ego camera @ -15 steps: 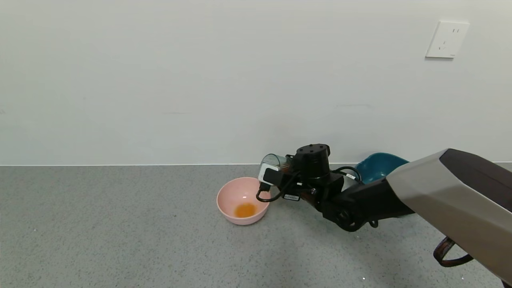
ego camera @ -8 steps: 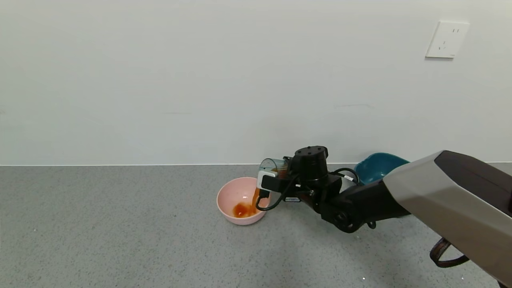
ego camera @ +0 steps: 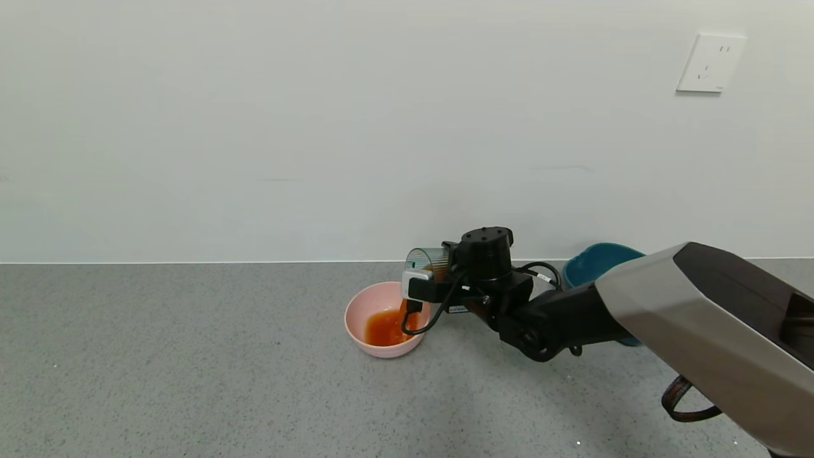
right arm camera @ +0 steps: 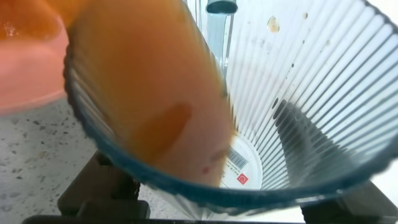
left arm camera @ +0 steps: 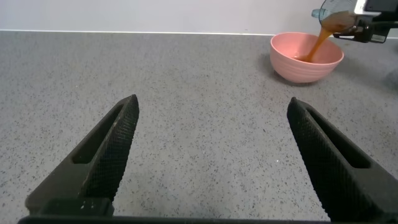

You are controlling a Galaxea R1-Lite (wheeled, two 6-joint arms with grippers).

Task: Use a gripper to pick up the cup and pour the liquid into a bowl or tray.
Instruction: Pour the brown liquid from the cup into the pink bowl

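My right gripper (ego camera: 439,267) is shut on the translucent teal ribbed cup (ego camera: 425,259) and holds it tipped on its side above the right rim of the pink bowl (ego camera: 362,312). Orange-red liquid (ego camera: 385,326) pools in the bowl and a stream runs down from the cup's mouth. The right wrist view looks into the tilted cup (right arm camera: 298,93) with liquid (right arm camera: 149,93) flowing over its lower wall. In the left wrist view the bowl (left arm camera: 292,62) and the cup (left arm camera: 336,14) with its stream show far off. My left gripper (left arm camera: 211,124) is open and empty low over the counter.
A dark teal tub (ego camera: 594,262) stands behind my right arm near the wall. The grey speckled counter (ego camera: 191,369) runs to a white wall with a socket (ego camera: 711,62) at upper right.
My right gripper has tipped the cup further and shifted slightly left. The pool of liquid in the bowl has grown from a small spot to a wide patch.
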